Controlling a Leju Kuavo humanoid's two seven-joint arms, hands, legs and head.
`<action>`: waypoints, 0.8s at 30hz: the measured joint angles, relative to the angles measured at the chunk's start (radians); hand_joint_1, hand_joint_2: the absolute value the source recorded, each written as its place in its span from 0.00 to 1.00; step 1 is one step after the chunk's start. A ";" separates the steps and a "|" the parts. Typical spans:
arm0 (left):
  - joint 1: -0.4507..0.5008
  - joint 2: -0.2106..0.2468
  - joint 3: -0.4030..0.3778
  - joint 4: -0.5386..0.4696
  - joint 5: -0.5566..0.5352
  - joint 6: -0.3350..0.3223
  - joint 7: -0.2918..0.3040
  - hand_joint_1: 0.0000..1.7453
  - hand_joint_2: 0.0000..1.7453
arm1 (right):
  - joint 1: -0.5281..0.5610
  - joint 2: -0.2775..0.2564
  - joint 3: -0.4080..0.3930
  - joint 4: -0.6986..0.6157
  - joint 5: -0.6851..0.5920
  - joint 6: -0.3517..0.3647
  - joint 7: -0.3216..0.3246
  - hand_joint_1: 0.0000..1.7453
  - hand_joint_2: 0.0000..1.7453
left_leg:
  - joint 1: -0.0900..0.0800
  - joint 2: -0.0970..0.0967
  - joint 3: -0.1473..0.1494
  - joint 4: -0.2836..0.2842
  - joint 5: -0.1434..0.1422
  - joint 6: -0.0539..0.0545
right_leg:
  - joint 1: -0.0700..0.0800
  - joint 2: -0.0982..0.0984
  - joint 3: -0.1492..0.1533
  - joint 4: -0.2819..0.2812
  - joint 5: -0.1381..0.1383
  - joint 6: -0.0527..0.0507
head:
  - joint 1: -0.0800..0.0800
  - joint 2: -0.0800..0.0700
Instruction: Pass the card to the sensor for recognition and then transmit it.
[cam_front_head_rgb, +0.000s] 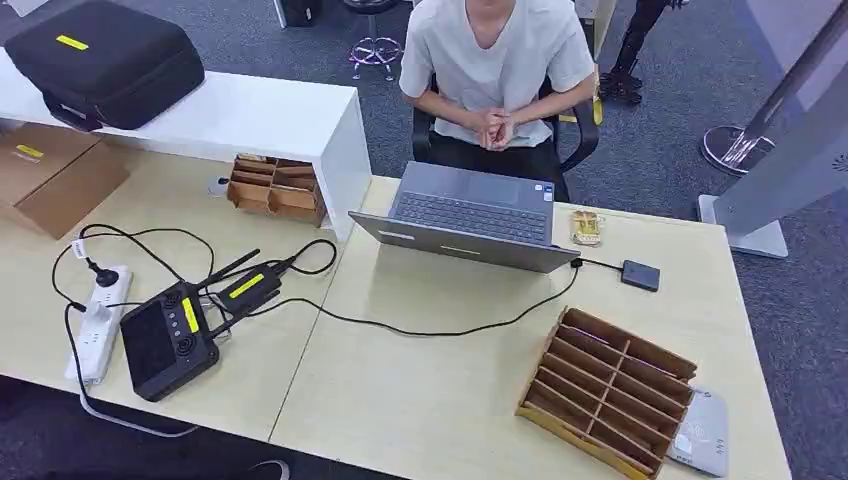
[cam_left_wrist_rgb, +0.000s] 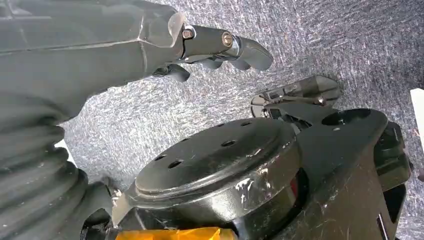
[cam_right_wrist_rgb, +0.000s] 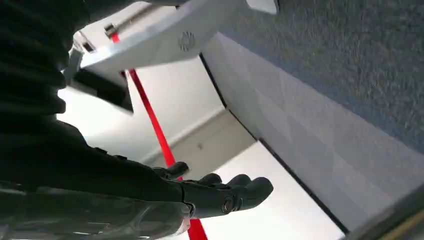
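Observation:
A flat grey-white sensor pad (cam_front_head_rgb: 700, 432) lies at the table's near right corner, partly tucked behind a slotted wooden rack (cam_front_head_rgb: 606, 388). A small yellowish card-like item (cam_front_head_rgb: 586, 227) rests beside the laptop's right edge, in front of the seated person. In the left wrist view my left hand (cam_left_wrist_rgb: 215, 50) hangs over grey carpet, fingers stretched out and holding nothing. My right hand (cam_right_wrist_rgb: 220, 192) shows in the right wrist view, fingers extended and empty, with pale panels and a red strap behind it.
An open grey laptop (cam_front_head_rgb: 470, 213) faces a seated person (cam_front_head_rgb: 497, 60) with clasped hands. A small black box (cam_front_head_rgb: 640, 275) is cabled to it. On the left are a black controller (cam_front_head_rgb: 165, 338), a power strip (cam_front_head_rgb: 97, 322), a second wooden rack (cam_front_head_rgb: 277, 187), a cardboard box (cam_front_head_rgb: 50, 175) and a black case (cam_front_head_rgb: 105, 60).

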 joint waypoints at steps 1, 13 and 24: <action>0.000 0.000 0.000 0.000 0.000 0.001 0.000 0.00 1.00 | 0.000 0.017 -0.003 0.000 -0.006 0.001 0.013 0.00 1.00 | 0.000 0.000 0.000 0.000 0.000 0.000 | 0.000 0.000 0.000 0.000 0.000 0.000 | 0.000 0.000; 0.000 -0.004 0.000 0.000 0.003 0.031 0.011 0.00 1.00 | -0.018 0.330 -0.003 -0.001 -0.004 0.177 0.055 0.00 1.00 | 0.002 0.000 0.002 -0.002 0.000 -0.002 | 0.002 0.000 0.002 0.001 -0.001 -0.002 | -0.001 0.000; -0.003 -0.002 0.000 0.000 0.007 0.018 0.031 0.00 1.00 | -0.044 0.475 -0.003 -0.003 -0.032 0.327 0.037 0.00 1.00 | 0.001 0.000 0.004 -0.002 0.000 -0.002 | 0.001 0.000 0.004 0.001 -0.001 -0.002 | -0.001 0.000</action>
